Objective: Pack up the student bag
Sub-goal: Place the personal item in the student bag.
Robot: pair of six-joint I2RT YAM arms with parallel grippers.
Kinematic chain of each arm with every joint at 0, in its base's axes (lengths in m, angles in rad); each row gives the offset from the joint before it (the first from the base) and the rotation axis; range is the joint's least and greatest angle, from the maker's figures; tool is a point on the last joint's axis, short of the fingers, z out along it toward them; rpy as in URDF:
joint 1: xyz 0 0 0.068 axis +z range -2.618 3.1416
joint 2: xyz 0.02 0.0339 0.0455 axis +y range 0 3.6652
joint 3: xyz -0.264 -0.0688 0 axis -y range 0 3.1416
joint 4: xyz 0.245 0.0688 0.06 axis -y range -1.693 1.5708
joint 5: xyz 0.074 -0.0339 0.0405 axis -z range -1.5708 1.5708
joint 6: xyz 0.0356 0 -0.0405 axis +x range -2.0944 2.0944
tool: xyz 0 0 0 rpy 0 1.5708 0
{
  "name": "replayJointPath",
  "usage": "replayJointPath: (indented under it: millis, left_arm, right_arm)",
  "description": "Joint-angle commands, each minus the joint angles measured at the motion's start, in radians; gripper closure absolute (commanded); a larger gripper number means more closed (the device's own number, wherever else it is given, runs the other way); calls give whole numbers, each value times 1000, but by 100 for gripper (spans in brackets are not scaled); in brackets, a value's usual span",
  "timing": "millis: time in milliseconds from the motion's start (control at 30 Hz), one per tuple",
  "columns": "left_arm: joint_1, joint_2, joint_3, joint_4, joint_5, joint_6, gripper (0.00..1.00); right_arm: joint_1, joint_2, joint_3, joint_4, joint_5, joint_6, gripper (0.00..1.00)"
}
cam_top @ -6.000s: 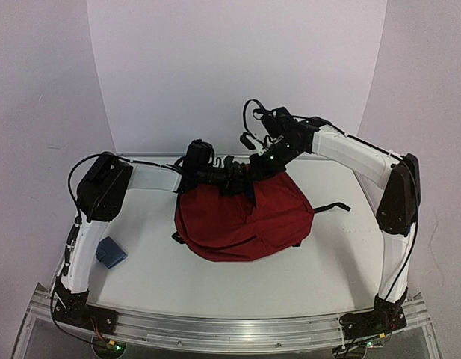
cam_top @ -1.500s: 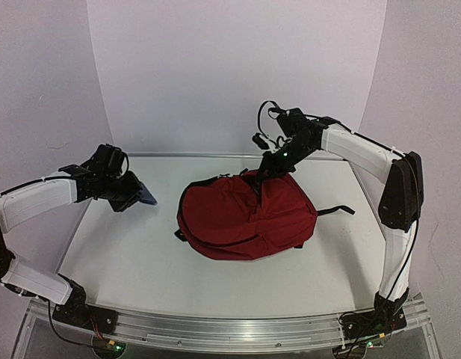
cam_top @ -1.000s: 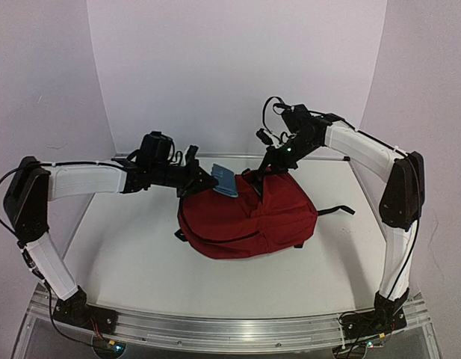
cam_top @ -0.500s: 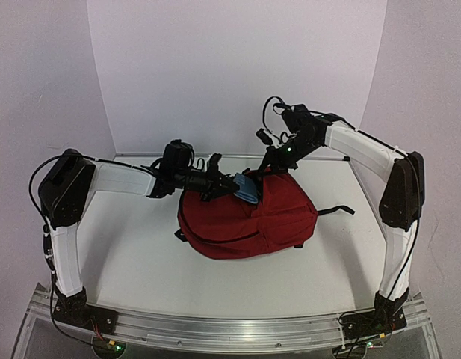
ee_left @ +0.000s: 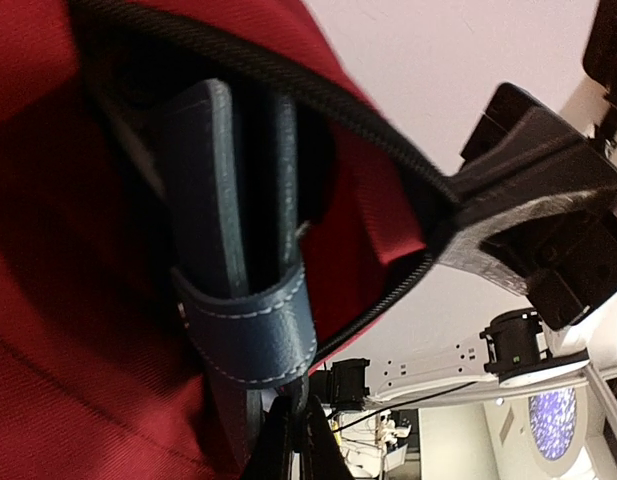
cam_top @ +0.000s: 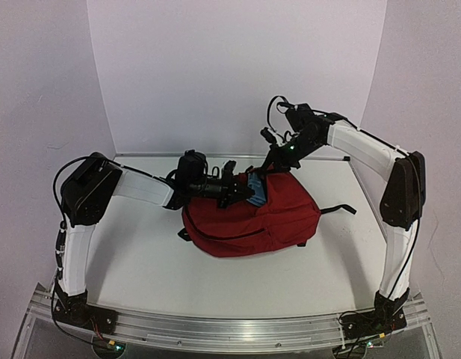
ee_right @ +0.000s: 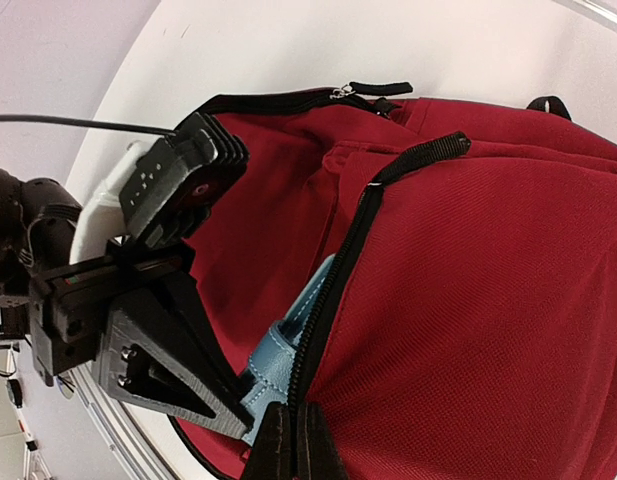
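— Where is the student bag sitting?
— It is lying on the counter. Your right tool is pinching tight on the zipper edge at the bag's far end.
— And your left tool?
— It is clamping the blue case, which is poking partway into the bag's opening.

case partly in student bag | student bag on table, centre

student bag | blue case at its mouth (left arm holding)
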Motion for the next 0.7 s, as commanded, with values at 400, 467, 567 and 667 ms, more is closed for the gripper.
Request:
replayJointPath:
  millis: [400,467,567,667]
  left_arm:
    - [-20,51,-48,144,117,-207,100]
    - [-20,35,-66,194,120,-247,100]
    - [-21,-11,-64,191,132,-244,100]
    - [-27,-7,24,165,197,-225,100]
  right_arm:
    - [22,-55,5,66,-92,24,100]
    - [22,-59,5,67,-88,22,100]
    - [25,-68,-5,68,-80,11,100]
    - [35,-79,-28,72,-70,-1,100]
